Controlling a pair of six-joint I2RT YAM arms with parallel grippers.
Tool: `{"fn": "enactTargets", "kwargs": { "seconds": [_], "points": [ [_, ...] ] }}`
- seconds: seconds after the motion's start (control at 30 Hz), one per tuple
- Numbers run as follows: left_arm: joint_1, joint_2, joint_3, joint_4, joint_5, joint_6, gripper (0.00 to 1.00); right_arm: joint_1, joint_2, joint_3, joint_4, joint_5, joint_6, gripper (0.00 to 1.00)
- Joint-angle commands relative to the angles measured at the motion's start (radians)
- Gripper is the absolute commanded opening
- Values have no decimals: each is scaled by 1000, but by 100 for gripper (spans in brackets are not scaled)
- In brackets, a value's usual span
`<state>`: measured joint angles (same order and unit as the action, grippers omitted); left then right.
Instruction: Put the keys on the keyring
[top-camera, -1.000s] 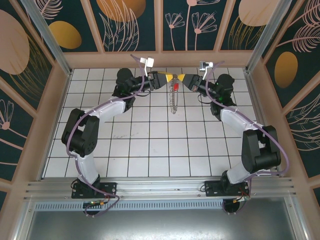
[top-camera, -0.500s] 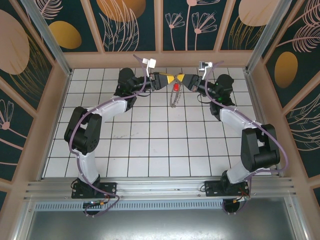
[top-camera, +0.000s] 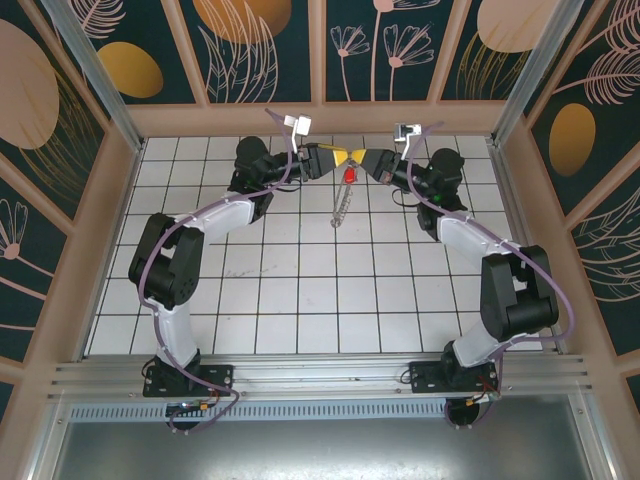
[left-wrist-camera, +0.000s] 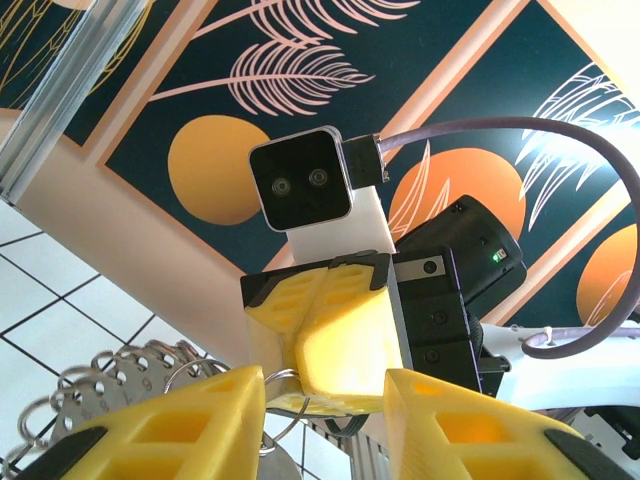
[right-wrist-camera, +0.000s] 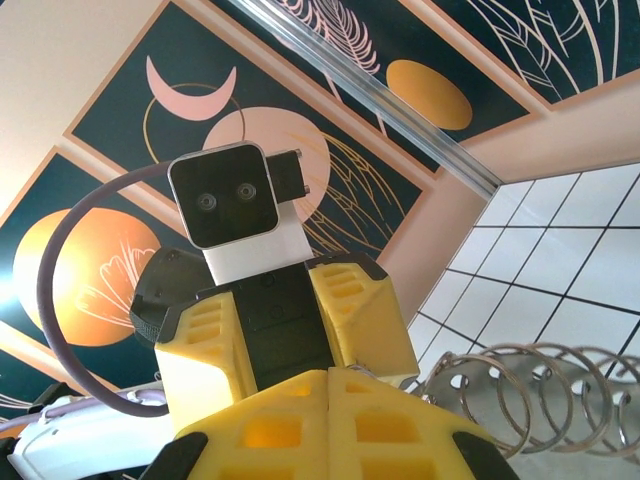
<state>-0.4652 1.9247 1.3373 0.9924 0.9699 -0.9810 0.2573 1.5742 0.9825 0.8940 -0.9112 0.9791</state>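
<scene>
Found the left tool (top-camera: 343, 158) and right tool (top-camera: 366, 160) nearly tip to tip above the far middle of the table (top-camera: 300, 290). Left jaws stood apart, right jaws pressed together, on what impossible to tell. Saw the keyring (top-camera: 341, 208) dangling edge-on beneath those tips, the red-headed key (top-camera: 348, 175) at its upper end.

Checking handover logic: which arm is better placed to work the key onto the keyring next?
Left, probably: the left gripper stands open around the right gripper's shut tips, beside the key and keyring, so it could regrip while the right holds.
</scene>
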Motion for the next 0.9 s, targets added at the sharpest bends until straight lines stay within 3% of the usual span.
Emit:
{"fn": "enactTargets", "kwargs": {
  "seconds": [0.0,0.87],
  "points": [
    [4,15,9,49,24,-8,36,11,3,49,81,-12,9,0],
    [3,27,17,24,-1,21,38,16,1,44,80,-9,12,0]
  ]
}}
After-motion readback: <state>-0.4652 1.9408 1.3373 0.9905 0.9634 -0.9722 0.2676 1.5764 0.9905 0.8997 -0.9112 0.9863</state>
